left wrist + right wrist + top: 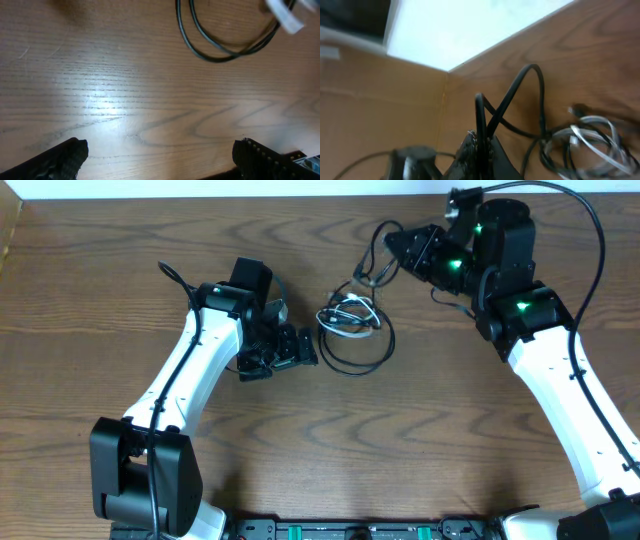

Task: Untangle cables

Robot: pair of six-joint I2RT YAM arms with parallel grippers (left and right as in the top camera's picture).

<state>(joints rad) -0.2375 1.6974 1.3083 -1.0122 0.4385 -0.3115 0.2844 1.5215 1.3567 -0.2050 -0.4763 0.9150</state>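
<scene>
Gripping a black cable [480, 117] in shut jaws, the right gripper [393, 242] holds it up from the tangled cables [352, 330] on the table [300, 450] while the left gripper [298, 352] gapes empty beside them, so a pull could tighten the knot

Figure: Surface finishes at the work table
Table [320, 450]: wood-grain top, smooth, soft sheen. Black cables [220, 59]: smooth, slightly glossy sheath; white cable [287, 20] likewise. Arm shells [190, 370]: smooth white plastic. Left gripper [160, 149], fingers [265, 159]: matt black, finely ribbed
</scene>
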